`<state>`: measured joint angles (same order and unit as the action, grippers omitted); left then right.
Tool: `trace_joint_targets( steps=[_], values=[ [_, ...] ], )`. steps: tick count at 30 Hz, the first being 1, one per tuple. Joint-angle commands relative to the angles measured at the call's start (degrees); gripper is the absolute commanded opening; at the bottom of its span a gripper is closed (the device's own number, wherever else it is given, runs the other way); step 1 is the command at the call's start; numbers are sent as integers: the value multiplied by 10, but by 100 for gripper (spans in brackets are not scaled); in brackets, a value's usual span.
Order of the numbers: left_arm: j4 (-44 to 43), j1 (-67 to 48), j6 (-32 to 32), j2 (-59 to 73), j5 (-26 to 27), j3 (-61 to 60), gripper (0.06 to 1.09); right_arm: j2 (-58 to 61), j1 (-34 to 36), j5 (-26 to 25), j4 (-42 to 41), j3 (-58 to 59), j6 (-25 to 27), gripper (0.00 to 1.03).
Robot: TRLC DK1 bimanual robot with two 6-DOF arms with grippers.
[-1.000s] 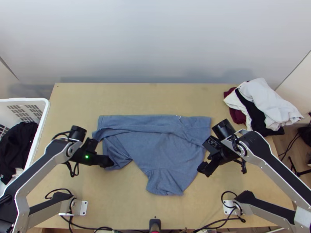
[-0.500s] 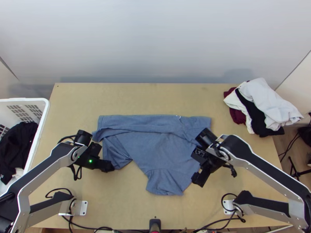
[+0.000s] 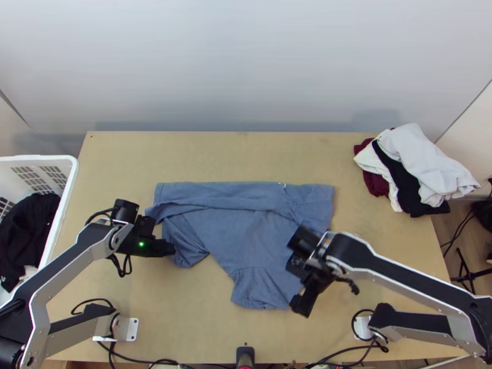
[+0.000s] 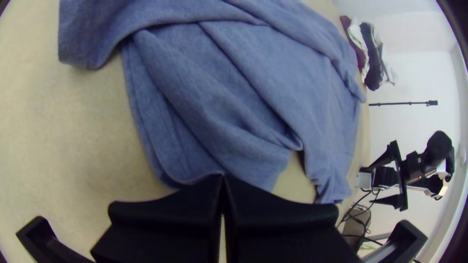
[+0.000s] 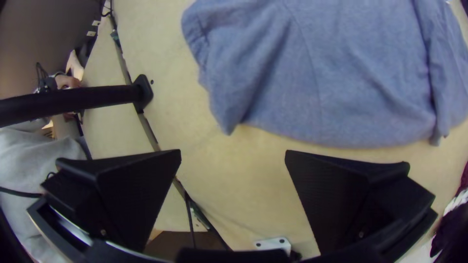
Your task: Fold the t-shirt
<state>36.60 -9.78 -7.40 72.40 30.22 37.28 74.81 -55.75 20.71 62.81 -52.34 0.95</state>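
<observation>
Spreading wide beneath both arms, the table (image 3: 209, 157) is the biggest thing we see. On its middle we find the shirt (image 3: 246, 240), blue and partly folded: a long band of cloth lies over its far side, creases run across the body, and one sleeve (image 3: 261, 292) points toward the near edge. Just beside the table's left edge we have the white basket (image 3: 72, 178), with black clothes (image 3: 27, 227) inside. At the far right corner we see the pile (image 3: 424, 166), white, black and dark red. Our right gripper (image 3: 300, 301) has its fingers spread wide, near that sleeve. Our left gripper (image 3: 170, 248) has its fingers pressed together at the shirt's left part; we cannot tell whether cloth is pinched between them.
</observation>
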Motion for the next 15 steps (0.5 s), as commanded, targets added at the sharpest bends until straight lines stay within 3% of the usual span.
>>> trace_joint_targets(
  steps=[1, 15],
  values=[
    [-6, 13, -10, 3, 5, 10, 11, 15, -101, 4, -83, 18, -52, 99],
    [-12, 35, 0, 25, 5, 9, 11, 59, -111, -80, -123, 49, 1, 92]
  ],
)
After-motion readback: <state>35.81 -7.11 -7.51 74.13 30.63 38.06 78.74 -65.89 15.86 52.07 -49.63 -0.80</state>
